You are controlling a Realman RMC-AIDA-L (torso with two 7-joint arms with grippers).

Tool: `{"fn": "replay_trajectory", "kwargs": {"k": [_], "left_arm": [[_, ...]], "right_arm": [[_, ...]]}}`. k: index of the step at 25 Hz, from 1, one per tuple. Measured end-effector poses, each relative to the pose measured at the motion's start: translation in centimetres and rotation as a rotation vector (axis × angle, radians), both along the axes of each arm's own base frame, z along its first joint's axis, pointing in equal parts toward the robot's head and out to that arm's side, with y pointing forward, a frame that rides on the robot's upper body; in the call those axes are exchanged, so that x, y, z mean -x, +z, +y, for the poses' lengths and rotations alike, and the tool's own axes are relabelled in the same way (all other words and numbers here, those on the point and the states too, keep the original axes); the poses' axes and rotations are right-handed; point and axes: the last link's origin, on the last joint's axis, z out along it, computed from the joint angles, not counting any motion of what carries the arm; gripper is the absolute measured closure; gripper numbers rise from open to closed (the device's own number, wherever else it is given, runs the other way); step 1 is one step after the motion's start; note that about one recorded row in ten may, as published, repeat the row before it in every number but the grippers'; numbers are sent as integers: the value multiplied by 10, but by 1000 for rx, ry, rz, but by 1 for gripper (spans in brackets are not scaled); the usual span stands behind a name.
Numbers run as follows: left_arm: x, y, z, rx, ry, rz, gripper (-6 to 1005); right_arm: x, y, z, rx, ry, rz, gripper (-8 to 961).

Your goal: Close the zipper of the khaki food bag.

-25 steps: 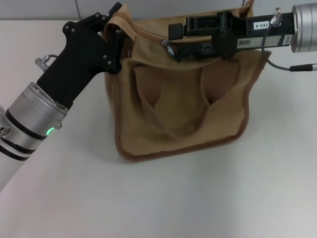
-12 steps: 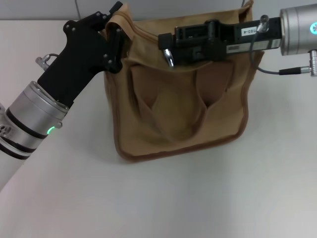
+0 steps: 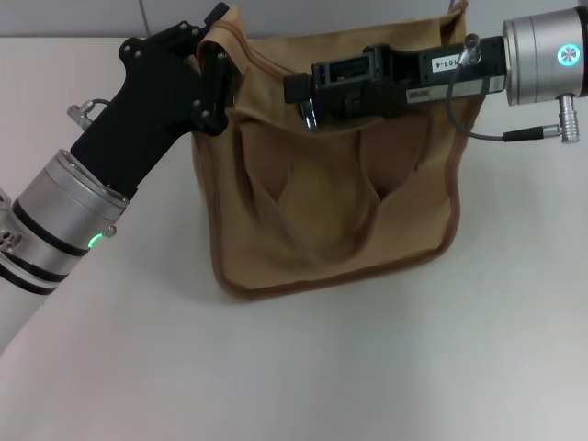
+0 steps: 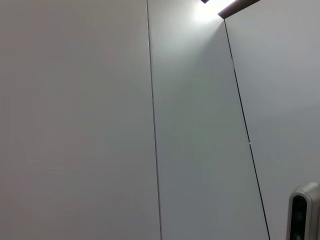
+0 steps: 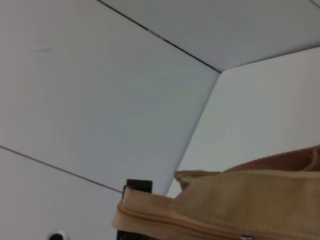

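Bag: the boxy tan-khaki canvas food bag (image 3: pixel 331 175) with darker brown piping stands on the white counter (image 3: pixel 367 367), front pocket toward the camera.
Zipper: the khaki-taped zipper line (image 3: pixel 266 62) runs along the bag's top; its small silver metal slider and pull tab (image 3: pixel 309 112) hang near the bag's top left corner.
Right tool (image 3: pixel 299 92): reaches across the bag's top from its right side, closing on the pull tab.
Left tool (image 3: pixel 213 64): at the bag's top left corner, clamped on the fabric there.
Doing it well: probably pull straight along the zipper line while the left tool keeps the corner taut.
Room: little zipper line remains between slider and left tool; open counter lies in front of the bag.
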Motion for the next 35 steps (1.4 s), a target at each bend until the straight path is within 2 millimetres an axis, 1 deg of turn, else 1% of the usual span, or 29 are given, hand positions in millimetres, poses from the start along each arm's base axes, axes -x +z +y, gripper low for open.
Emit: {"fn": "replay_trajectory", "kwargs": {"k": [14, 19, 25, 32, 35], "left_arm": [[0, 0, 1, -2, 0, -1, 972], [0, 0, 1, -2, 0, -2, 971], [0, 1, 1, -4, 1, -2, 970], [3, 1, 2, -10, 18, 5, 969], [3, 1, 2, -10, 19, 6, 968]], "right_arm": [[-7, -2, -2, -7, -9, -10, 696], [-9, -1, -3, -10, -15, -3, 917], [-13, -1, -4, -12, -27, 0, 948], [-25, 3, -6, -28, -60, 6, 940], [-26, 4, -6, -29, -63, 5, 936]]}}
